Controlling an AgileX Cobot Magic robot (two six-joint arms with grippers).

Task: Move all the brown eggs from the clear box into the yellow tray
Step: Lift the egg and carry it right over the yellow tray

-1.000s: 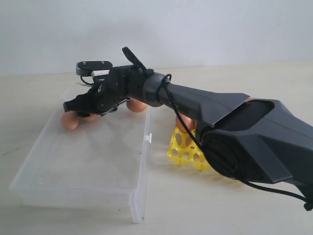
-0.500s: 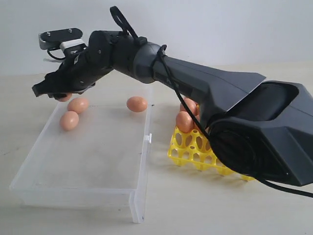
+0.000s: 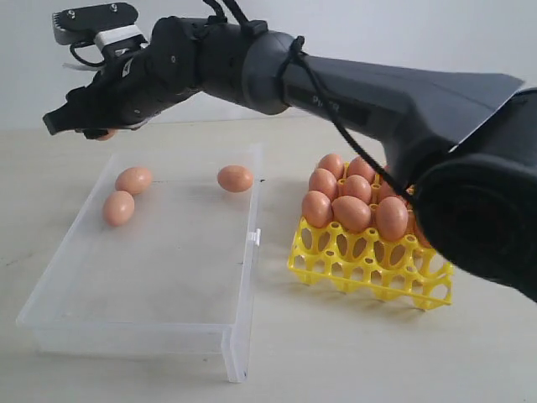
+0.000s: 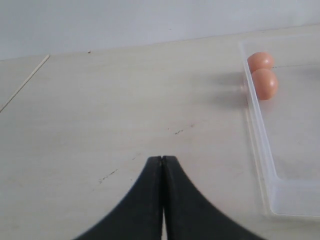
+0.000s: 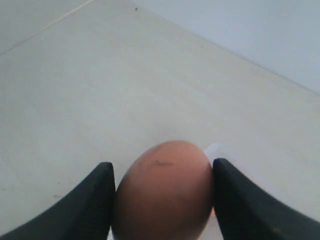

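Note:
My right gripper hangs high above the far left corner of the clear box, shut on one brown egg that fills the gap between its fingers. Only a sliver of that held egg shows under the gripper in the exterior view. Three brown eggs lie in the box: two at the far left and one at the far right. The yellow tray right of the box carries several eggs. My left gripper is shut and empty over bare table beside the box.
The right arm stretches across the scene above the tray and box. In the left wrist view the box's wall stands close by, with two eggs just inside it. A pale wall backs the table.
The right gripper has lifted out of the box with an egg and risen up and to the left. The tray and its eggs, hidden by the arm before, now show.

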